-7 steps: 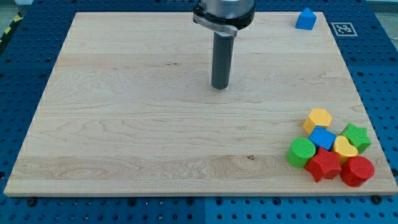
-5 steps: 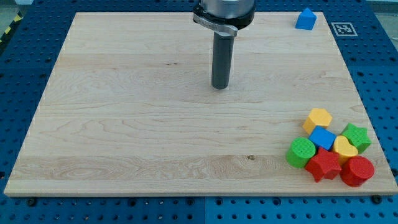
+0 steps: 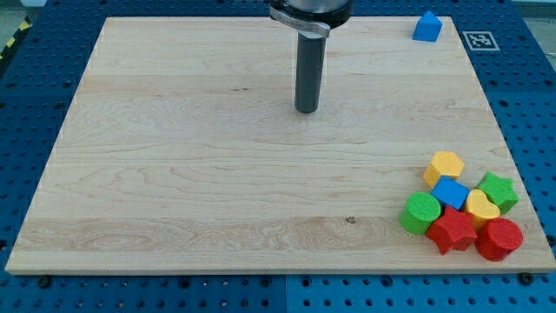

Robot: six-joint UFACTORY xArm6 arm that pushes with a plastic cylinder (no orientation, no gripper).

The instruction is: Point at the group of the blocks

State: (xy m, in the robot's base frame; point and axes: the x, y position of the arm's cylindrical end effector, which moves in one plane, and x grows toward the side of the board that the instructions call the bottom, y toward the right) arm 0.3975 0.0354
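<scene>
Since earlier frame, my tip [image 3: 305, 110] crept toward view's top, away from yellow hexagon [image 3: 445, 165] cluster low on bench [image 3: 174, 174]; pointing not progressing. No gripper fitted, state untellable.

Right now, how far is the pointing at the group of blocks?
Nothing looks done yet. My tip stands on bare board near the view's top centre, touching no block. The group sits at the view's bottom right: yellow hexagon, blue cube, green cylinder, red star. Left: cross to that cluster.
</scene>
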